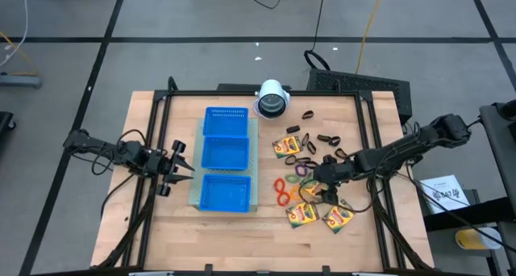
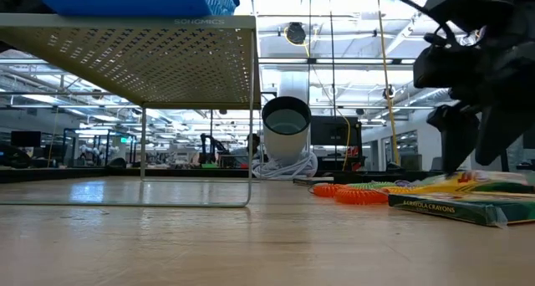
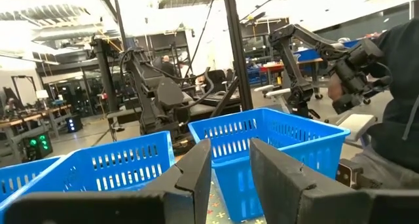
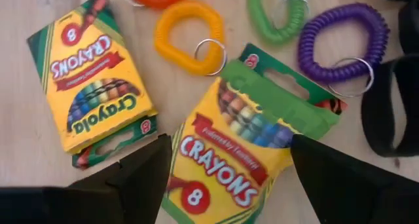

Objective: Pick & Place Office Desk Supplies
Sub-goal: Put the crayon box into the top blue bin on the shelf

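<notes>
The right gripper (image 4: 226, 178) is hovering with its fingers spread wide on either side of a crayon box (image 4: 252, 142), which is lying flat on the wooden table (image 1: 218, 236) among coiled rings, beside another crayon box (image 4: 91, 80). The box looks light, thin and stiff-sided cardboard, probably a little slick; pinching across its narrow width near the middle seems safest. The left gripper (image 1: 179, 167) is waiting beside the blue tray (image 1: 226, 159), its fingers partly parted and holding nothing.
</notes>
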Motion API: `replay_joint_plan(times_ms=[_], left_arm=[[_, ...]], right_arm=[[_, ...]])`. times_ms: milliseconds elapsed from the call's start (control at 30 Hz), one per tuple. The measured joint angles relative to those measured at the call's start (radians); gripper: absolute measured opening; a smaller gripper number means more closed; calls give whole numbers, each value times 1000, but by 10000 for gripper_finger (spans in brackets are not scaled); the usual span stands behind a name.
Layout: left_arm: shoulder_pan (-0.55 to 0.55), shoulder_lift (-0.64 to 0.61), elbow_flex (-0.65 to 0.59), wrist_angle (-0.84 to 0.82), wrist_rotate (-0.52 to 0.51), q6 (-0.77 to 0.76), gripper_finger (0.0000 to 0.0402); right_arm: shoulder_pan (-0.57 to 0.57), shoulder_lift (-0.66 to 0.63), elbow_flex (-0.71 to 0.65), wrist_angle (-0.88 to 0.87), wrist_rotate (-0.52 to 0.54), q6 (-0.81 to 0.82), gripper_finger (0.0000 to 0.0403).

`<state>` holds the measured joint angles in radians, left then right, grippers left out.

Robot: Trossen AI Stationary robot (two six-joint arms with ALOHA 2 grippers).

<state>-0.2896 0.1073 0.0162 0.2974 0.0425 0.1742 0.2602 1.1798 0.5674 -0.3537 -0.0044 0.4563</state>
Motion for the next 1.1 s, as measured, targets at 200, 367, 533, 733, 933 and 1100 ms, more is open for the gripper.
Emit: replay_joint_plan(times_ms=[200,367,533,733,933,1100], left_arm=[[0,0,0,0,0,1,115],[0,0,0,0,0,26,115],[0,0,0,-1,0,34,115],[0,0,0,-4,0,34,115],[0,0,0,-1,0,37,115],[0,0,0,-1,0,38,115]], right_arm=[[-37,-40,0,-101,1,101,298],[-65,-61,0,-210,-90,278,295],[-78,-52,-51,-139,-232,360,295],[-100,-58,-155,9,-310,445,295],[-134,-63,-204,50,-357,483,290],[-136,-62,-210,79,-390,494,259]])
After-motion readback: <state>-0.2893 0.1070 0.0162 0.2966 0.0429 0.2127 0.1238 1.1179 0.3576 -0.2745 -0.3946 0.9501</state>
